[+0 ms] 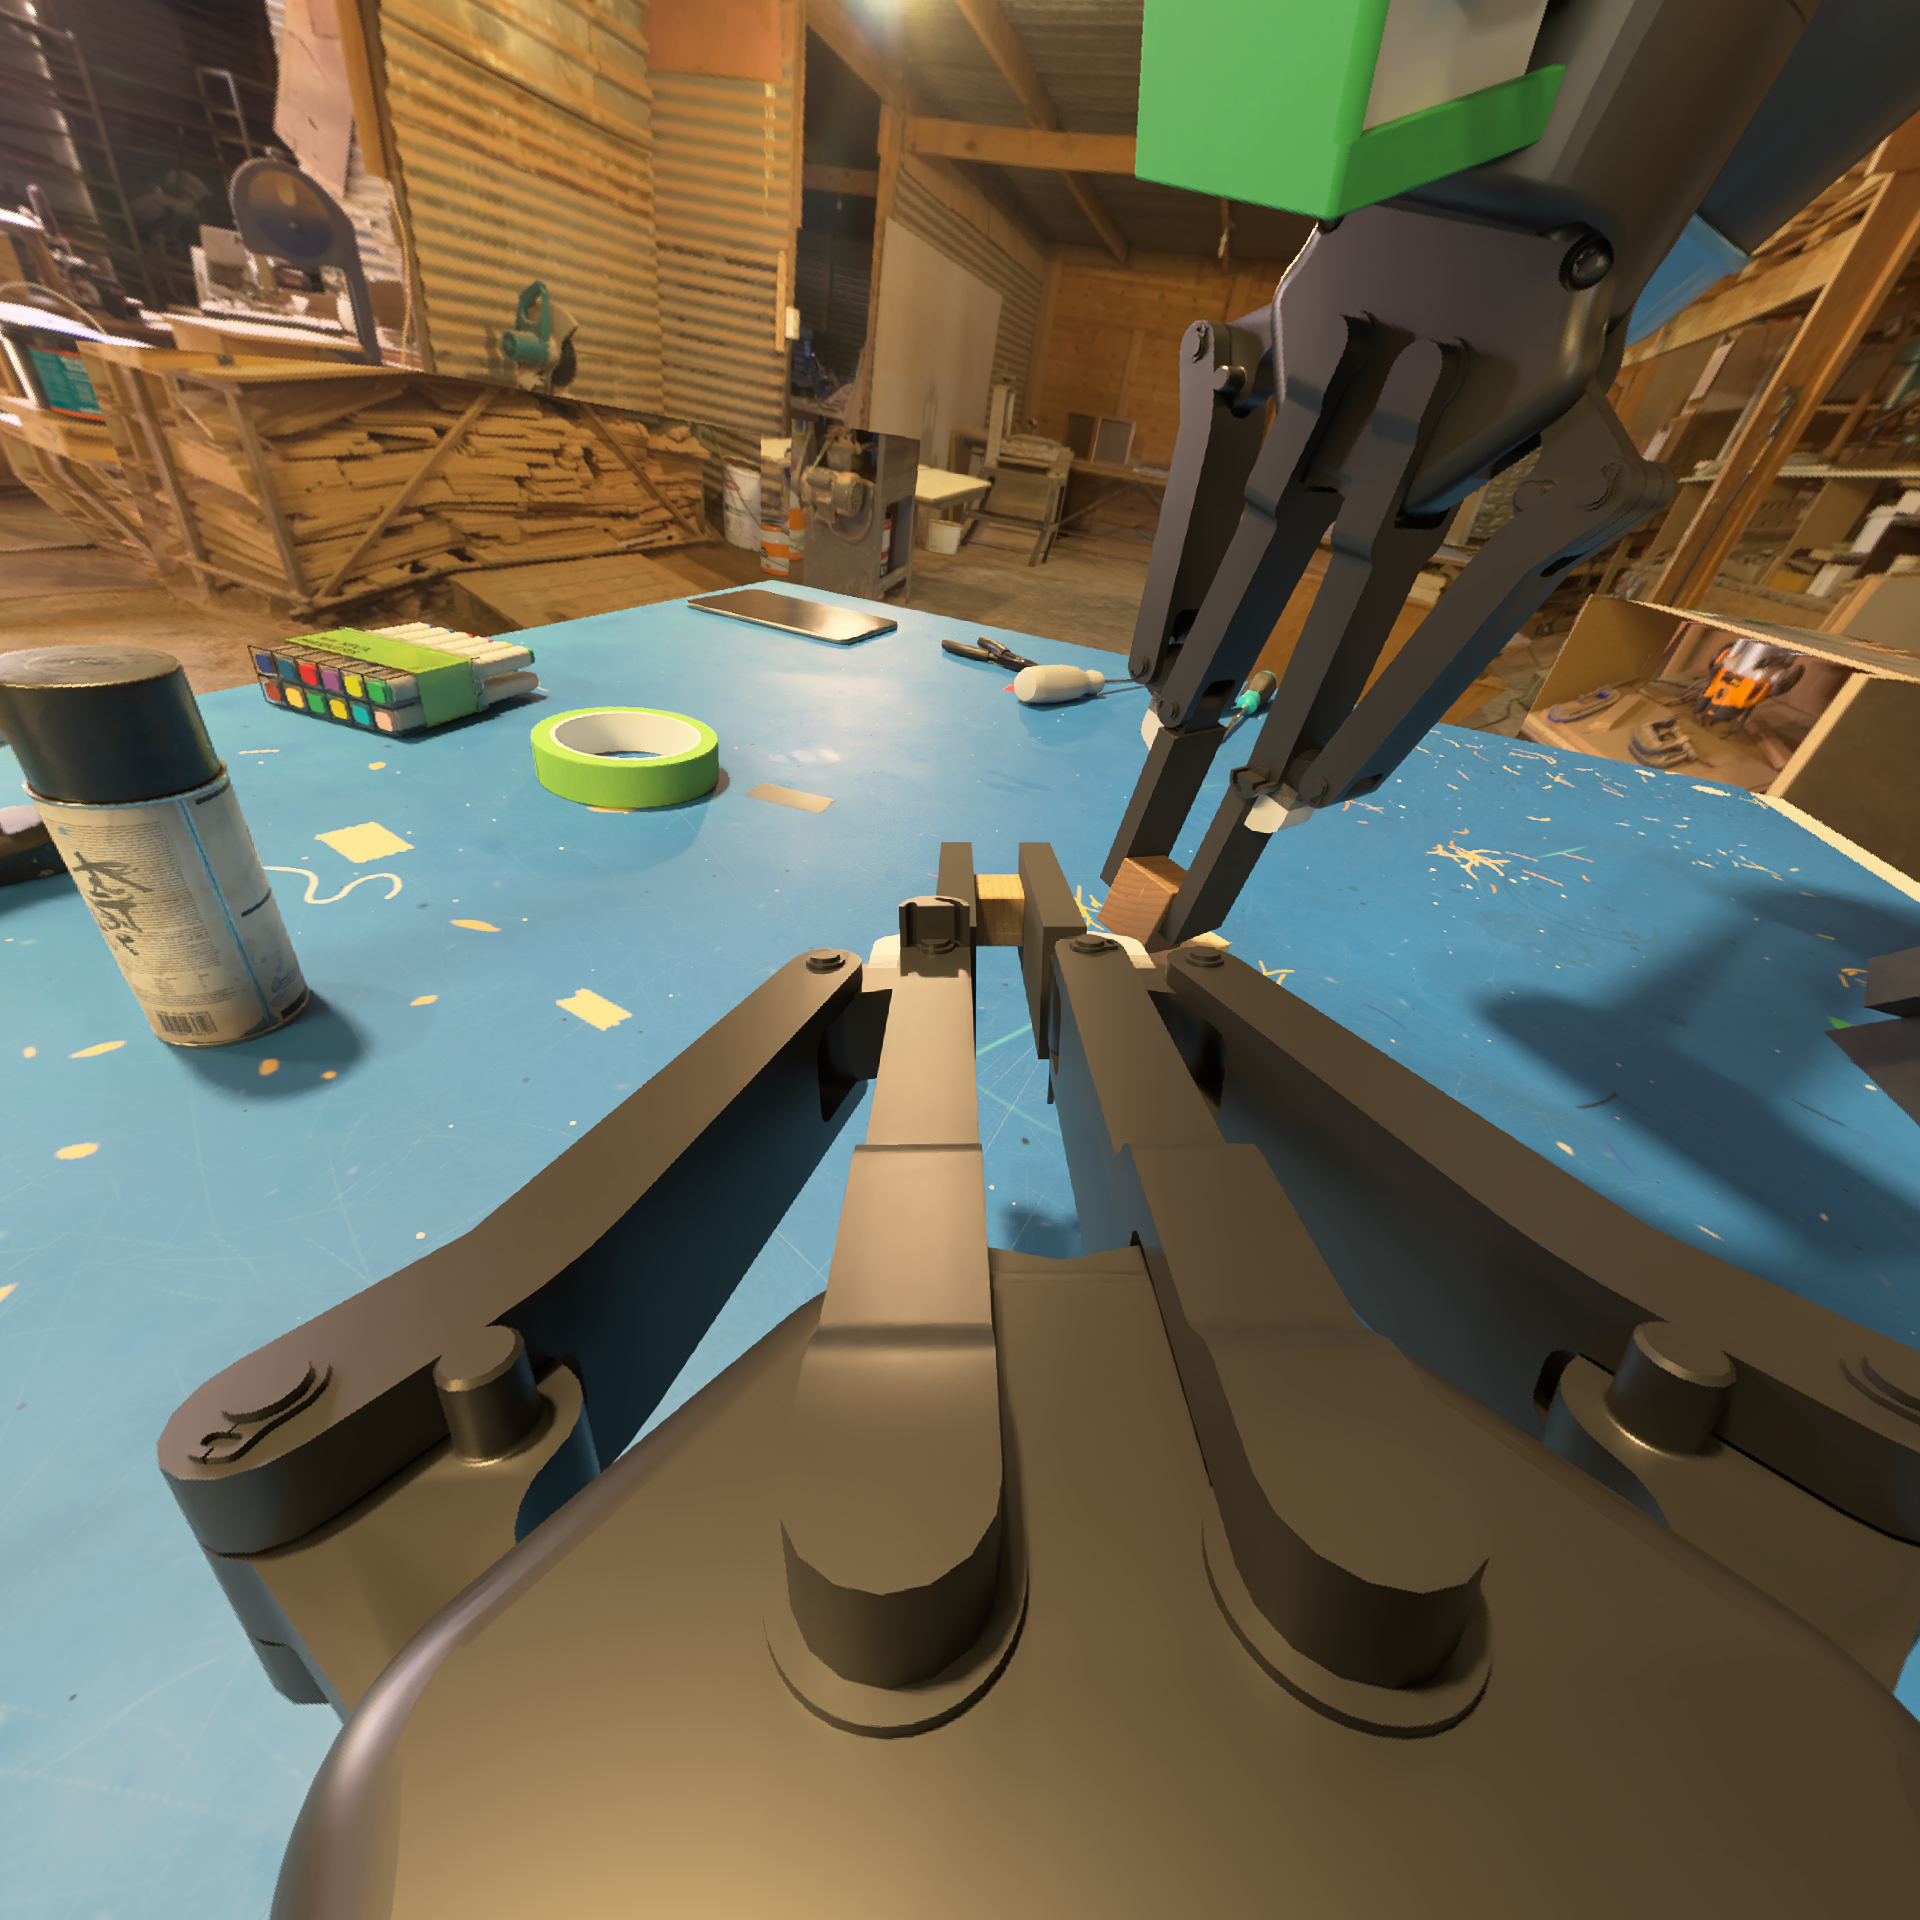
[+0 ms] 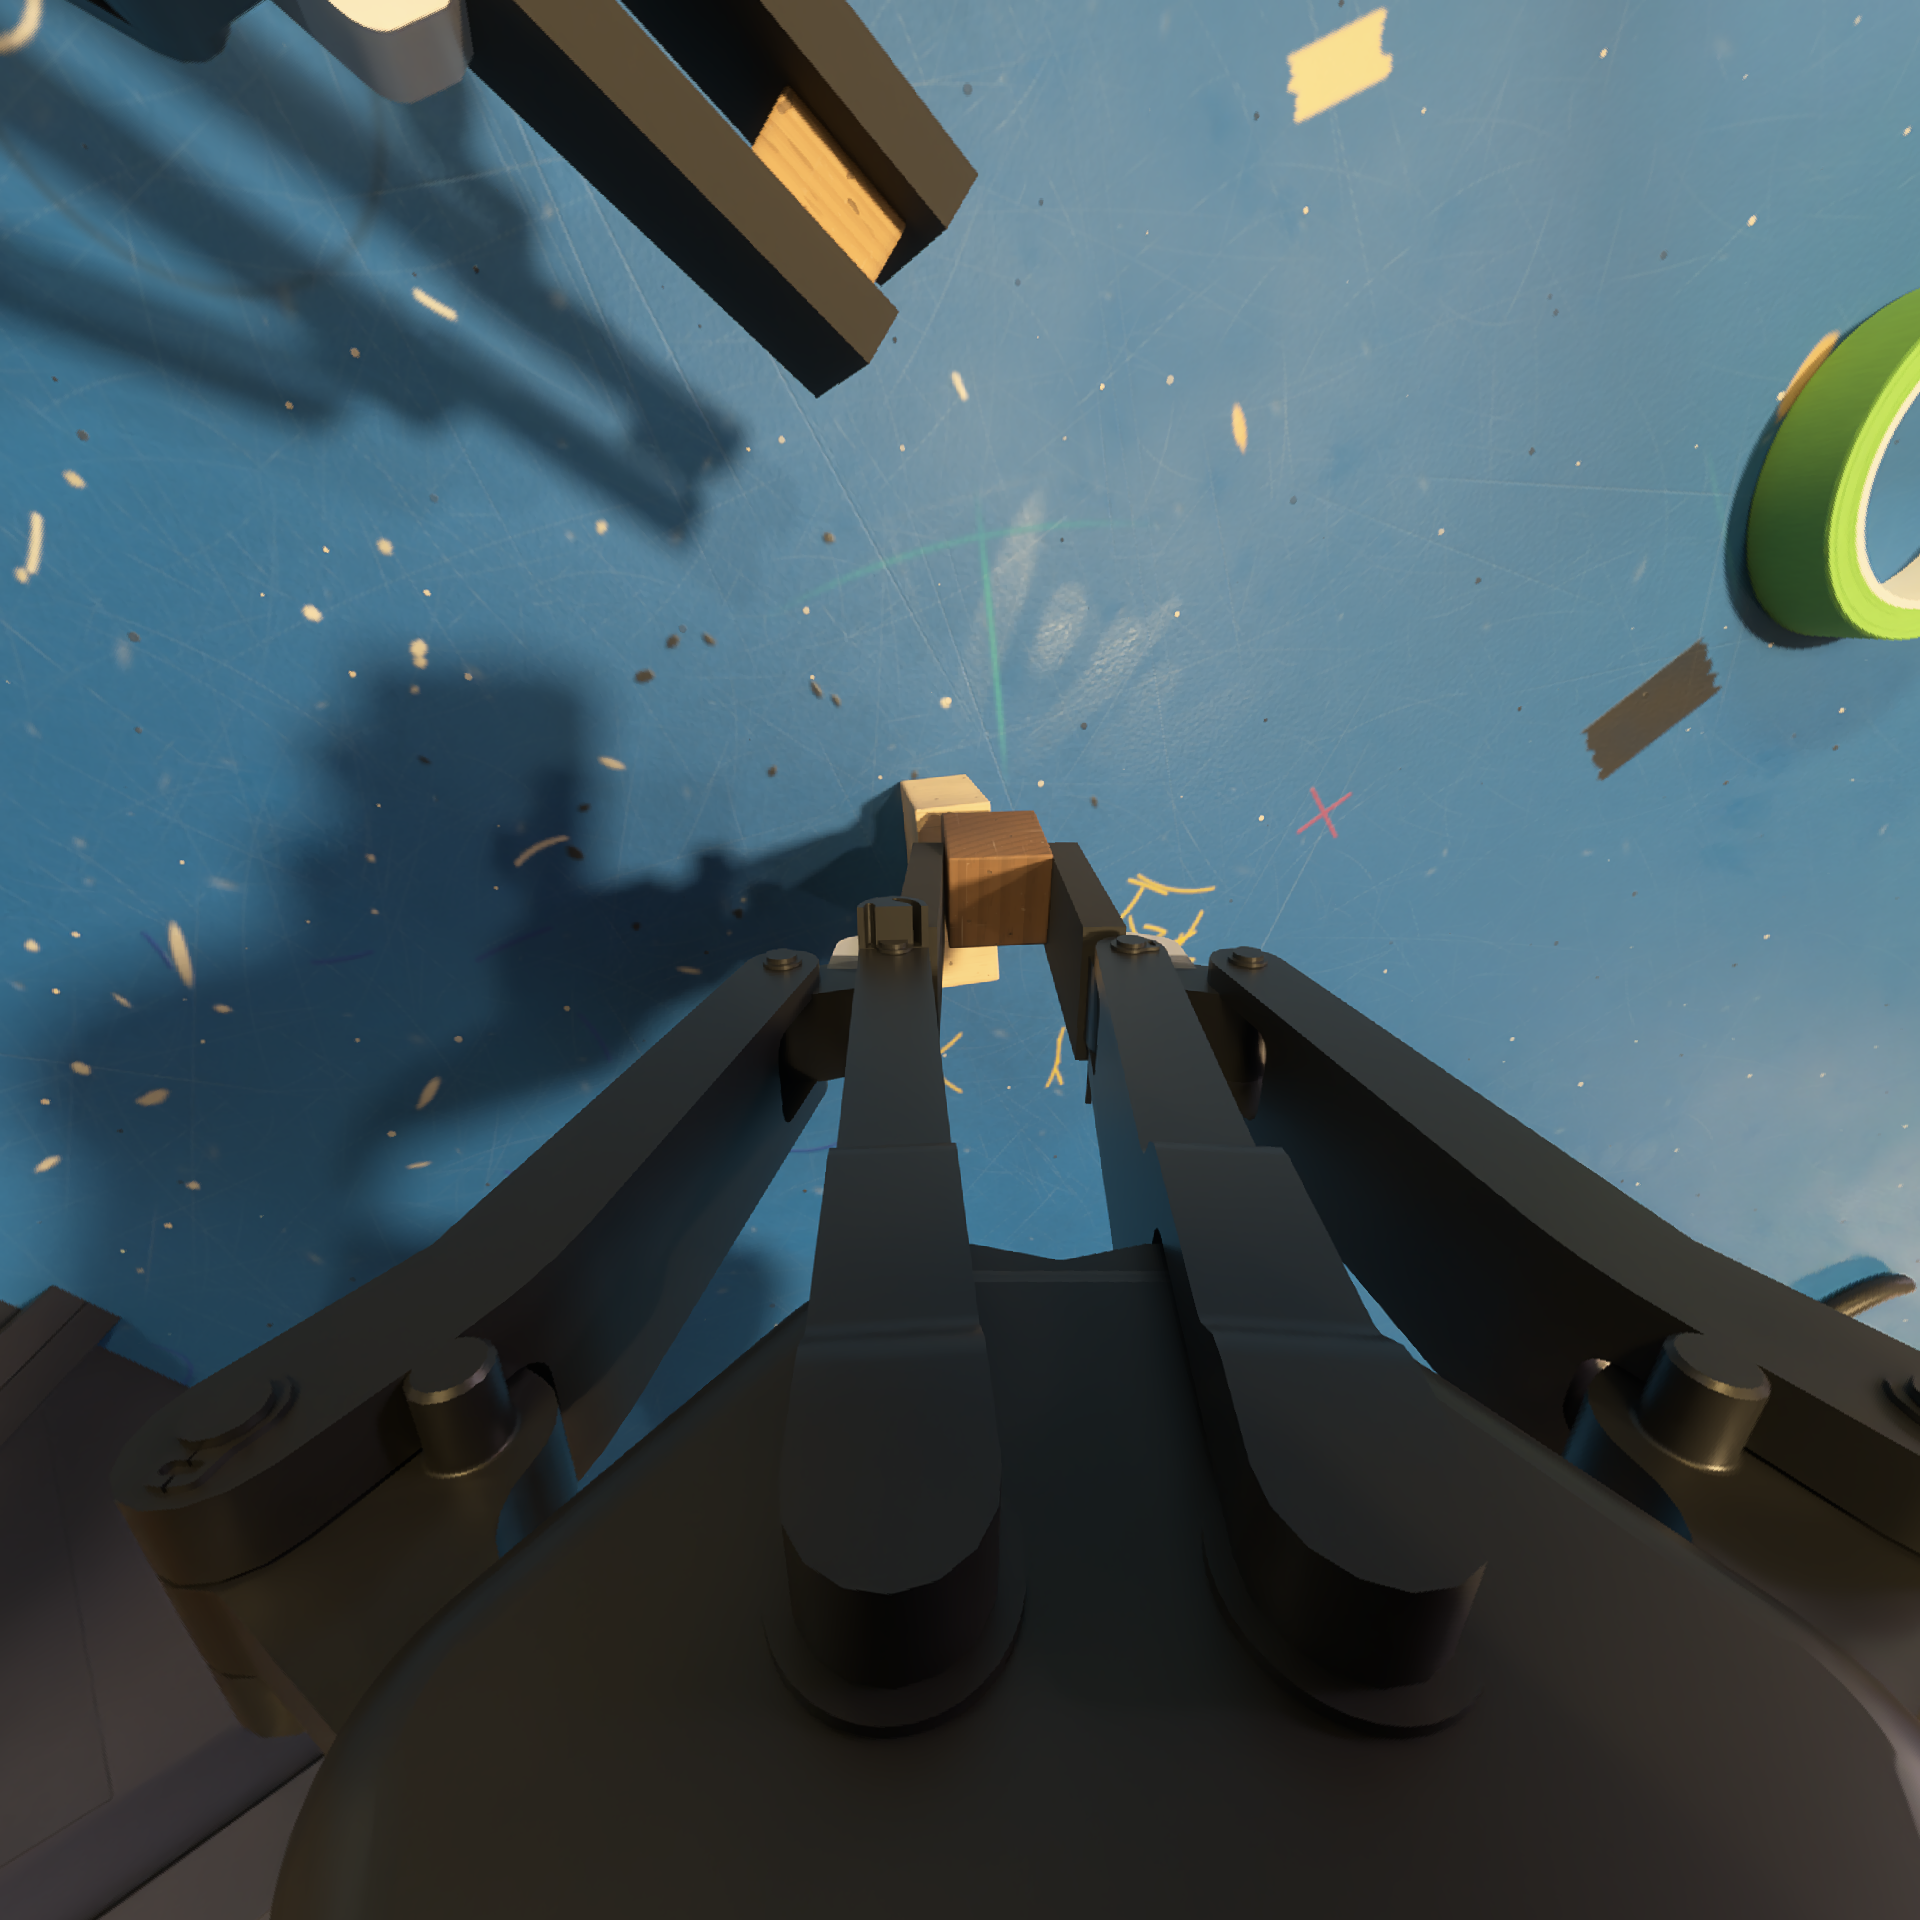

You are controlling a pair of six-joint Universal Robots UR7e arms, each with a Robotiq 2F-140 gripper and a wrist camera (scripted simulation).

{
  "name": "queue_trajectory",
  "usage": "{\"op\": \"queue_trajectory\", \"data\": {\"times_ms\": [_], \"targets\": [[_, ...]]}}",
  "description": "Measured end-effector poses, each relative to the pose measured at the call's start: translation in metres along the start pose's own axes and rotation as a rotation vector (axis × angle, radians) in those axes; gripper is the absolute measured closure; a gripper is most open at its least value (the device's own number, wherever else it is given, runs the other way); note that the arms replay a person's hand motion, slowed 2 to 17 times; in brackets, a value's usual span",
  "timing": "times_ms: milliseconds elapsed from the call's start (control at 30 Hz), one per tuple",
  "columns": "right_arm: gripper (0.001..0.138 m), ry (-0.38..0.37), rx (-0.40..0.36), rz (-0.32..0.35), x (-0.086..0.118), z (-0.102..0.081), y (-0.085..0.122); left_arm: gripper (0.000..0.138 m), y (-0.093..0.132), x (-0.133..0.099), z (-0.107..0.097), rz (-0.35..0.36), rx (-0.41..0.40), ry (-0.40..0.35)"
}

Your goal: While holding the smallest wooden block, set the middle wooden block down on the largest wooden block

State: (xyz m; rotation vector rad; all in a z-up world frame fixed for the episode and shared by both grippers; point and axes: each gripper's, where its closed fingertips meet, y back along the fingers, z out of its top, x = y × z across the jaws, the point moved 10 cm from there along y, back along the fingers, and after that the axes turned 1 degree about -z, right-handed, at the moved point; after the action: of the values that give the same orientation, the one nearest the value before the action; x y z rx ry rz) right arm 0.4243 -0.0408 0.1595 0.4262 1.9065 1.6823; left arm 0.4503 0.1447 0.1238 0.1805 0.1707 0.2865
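Right fingers [image 2: 1081,894] clamped the dark brown wooden cube [image 2: 997,878] at frame centre, over the pale wooden block [image 2: 943,802] on the blue bench [image 2: 1351,520]. Left fingers [image 1: 1044,883] pinched the small light wooden block [image 1: 1000,906]. Off-centre release could topple the cube.

Warm light, hard shadows, sharp focus, wide-angle distortion

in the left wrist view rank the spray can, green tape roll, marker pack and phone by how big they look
1. spray can, but it sits nearest the camera, so part of that is nearness.
2. marker pack and green tape roll: about alike, no ranking.
3. phone: looks smallest, but lies farthest back and flat, so unsure.
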Motion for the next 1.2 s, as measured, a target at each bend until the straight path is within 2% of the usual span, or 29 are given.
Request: {"op": "queue_trajectory", "data": {"times_ms": [467, 800, 1200], "targets": [[0.113, 0.031, 0.136, 0.023, -0.002, -0.006, 0.000, 0.126, 0.000, 0.000, -0.003, -0.016, 0.017, 0.014], [0.113, 0.046, 0.204, 0.070, -0.001, -0.010, -0.001, 0.126, -0.002, -0.001, -0.004, -0.039, 0.023, 0.037], [0.113, 0.072, 0.270, 0.080, 0.000, -0.011, -0.001, 0.126, 0.002, 0.002, -0.002, -0.014, -0.011, 0.030]]}}
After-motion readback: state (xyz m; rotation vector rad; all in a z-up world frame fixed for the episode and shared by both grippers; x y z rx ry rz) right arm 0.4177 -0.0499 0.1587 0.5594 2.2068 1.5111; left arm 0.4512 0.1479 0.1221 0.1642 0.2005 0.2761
